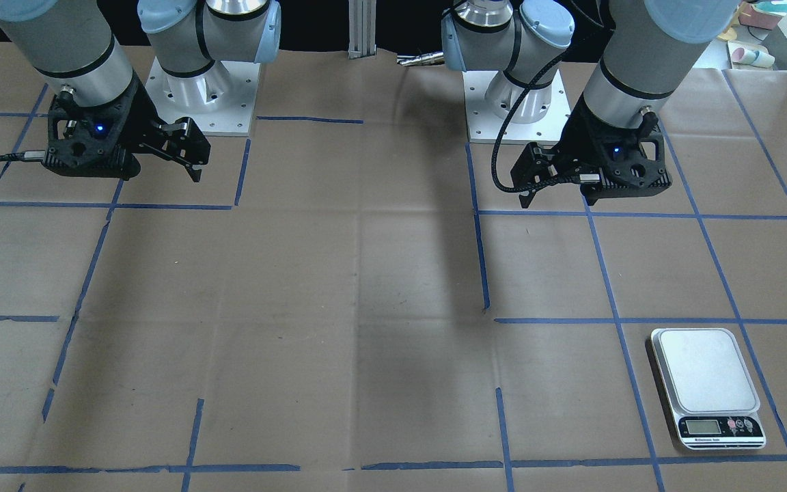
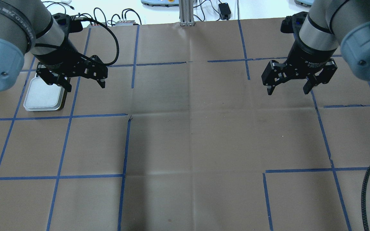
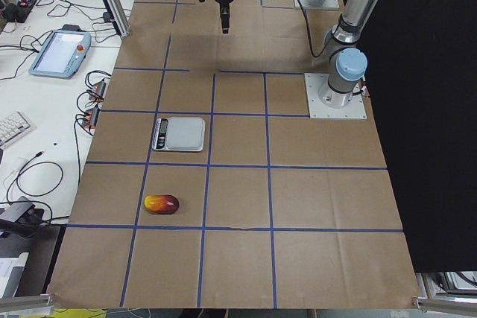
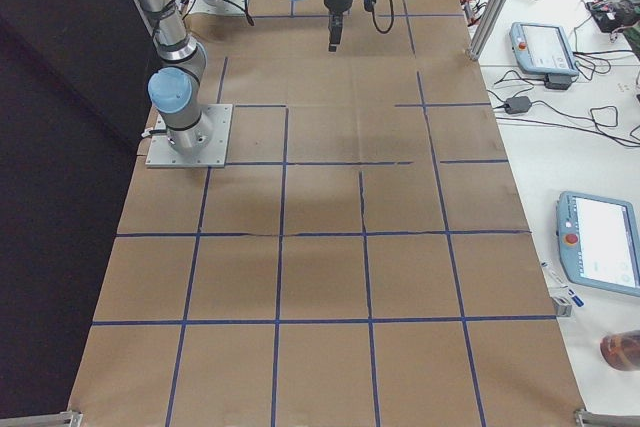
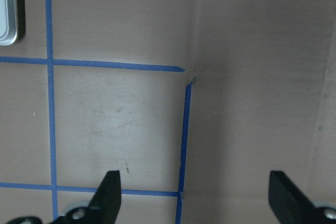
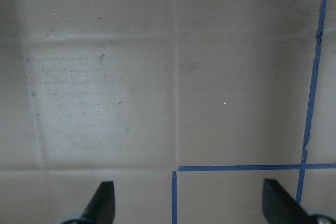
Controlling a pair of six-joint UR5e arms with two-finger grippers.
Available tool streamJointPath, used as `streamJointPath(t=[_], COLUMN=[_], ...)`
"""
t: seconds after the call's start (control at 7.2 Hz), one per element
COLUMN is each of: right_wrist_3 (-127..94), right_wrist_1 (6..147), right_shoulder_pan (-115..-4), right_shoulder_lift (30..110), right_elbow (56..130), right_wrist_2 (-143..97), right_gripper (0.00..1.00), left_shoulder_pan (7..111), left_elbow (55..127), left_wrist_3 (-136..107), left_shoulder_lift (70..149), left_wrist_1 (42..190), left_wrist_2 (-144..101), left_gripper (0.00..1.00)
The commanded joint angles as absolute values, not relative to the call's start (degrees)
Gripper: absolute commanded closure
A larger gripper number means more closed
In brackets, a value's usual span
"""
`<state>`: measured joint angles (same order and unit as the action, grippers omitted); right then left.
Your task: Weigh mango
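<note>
Twice note splayed, empty jaws: left gripper (image 2: 85, 86), right gripper (image 2: 287, 90). Find mango (image 3: 162, 203) well outboard of left gripper, past scale (image 3: 179, 132). Probably firm, smooth, slippery; grip gently across plump middle.

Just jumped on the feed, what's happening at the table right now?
Nothing is being handled yet. The left gripper and the right gripper both hover open and empty over the paper-covered table. The scale sits on the robot's left side with its platform bare. The mango lies on the table apart from the scale, farther toward the table's left end. It shows whole only in the left side view.
</note>
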<state>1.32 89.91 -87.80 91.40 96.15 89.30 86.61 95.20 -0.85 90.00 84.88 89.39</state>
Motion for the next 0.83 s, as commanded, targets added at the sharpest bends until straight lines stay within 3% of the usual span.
streamJointPath(t=[0.0, 0.69], right_wrist_3=[1.32, 1.32], right_wrist_1=[89.91, 89.91], right_shoulder_pan=[-87.8, -87.8], right_shoulder_lift=[91.41, 91.41], right_elbow=[96.15, 96.15], right_wrist_2=[89.3, 89.3], right_gripper=[0.0, 0.0], left_shoulder_pan=[86.57, 86.57], left_elbow=[95.1, 95.19], left_wrist_3=[-0.79, -2.27], left_shoulder_lift=[89.74, 89.38], left_wrist_1=[84.73, 83.5], left_wrist_2=[89.47, 90.7], left_gripper=[0.0, 0.0])
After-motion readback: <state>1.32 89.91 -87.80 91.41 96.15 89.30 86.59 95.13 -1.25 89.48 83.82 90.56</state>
